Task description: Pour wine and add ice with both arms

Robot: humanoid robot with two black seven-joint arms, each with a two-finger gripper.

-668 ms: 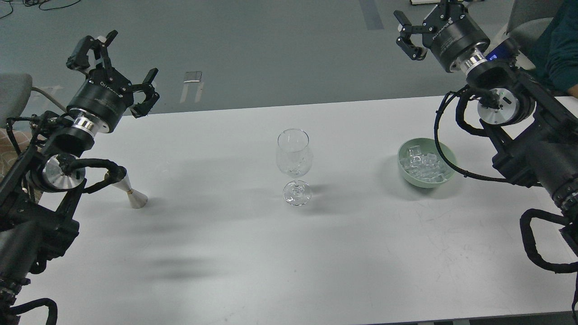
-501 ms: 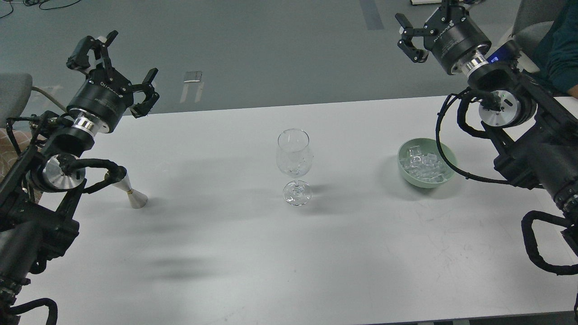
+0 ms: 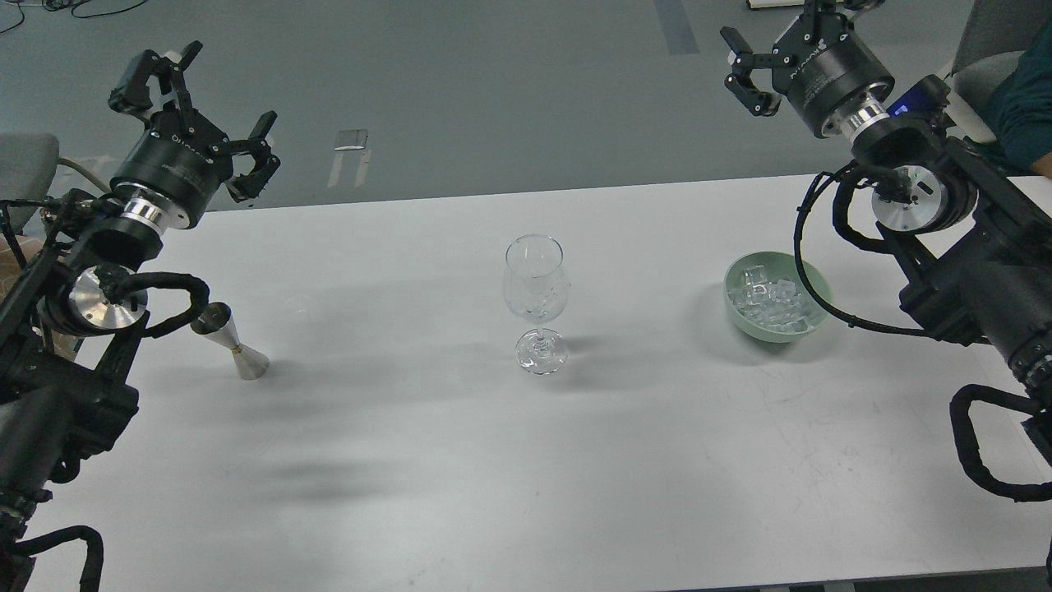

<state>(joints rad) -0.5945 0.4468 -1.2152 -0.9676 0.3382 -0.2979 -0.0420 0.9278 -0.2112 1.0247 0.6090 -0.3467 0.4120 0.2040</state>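
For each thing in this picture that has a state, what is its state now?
Clear stemmed wine glass: upright, no wine.
Pale green round bowl: upright, holding clear ice cubes.
Silver metal double-cone jigger: tilted, on the white table.
Left end effector: open, holding nothing.
Right end effector: open, holding nothing.
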